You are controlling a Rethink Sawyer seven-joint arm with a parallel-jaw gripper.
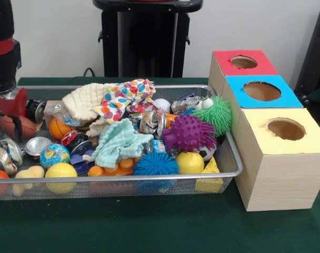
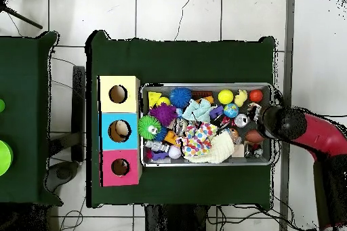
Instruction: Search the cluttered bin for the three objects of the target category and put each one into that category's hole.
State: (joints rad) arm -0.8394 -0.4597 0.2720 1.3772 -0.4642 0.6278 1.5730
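Wire bin (toys, cloths, cans)

A dark green cloth is covering the worktop and hanging over its edges. A white wall is standing behind it, with a black cable looping up just above the cloth's far edge. From overhead, a pale tiled floor is showing all round. A second green-covered worktop is standing well apart to one side, and two bright green round things are sitting at its outer edge. Thin cables are trailing across the tiles.
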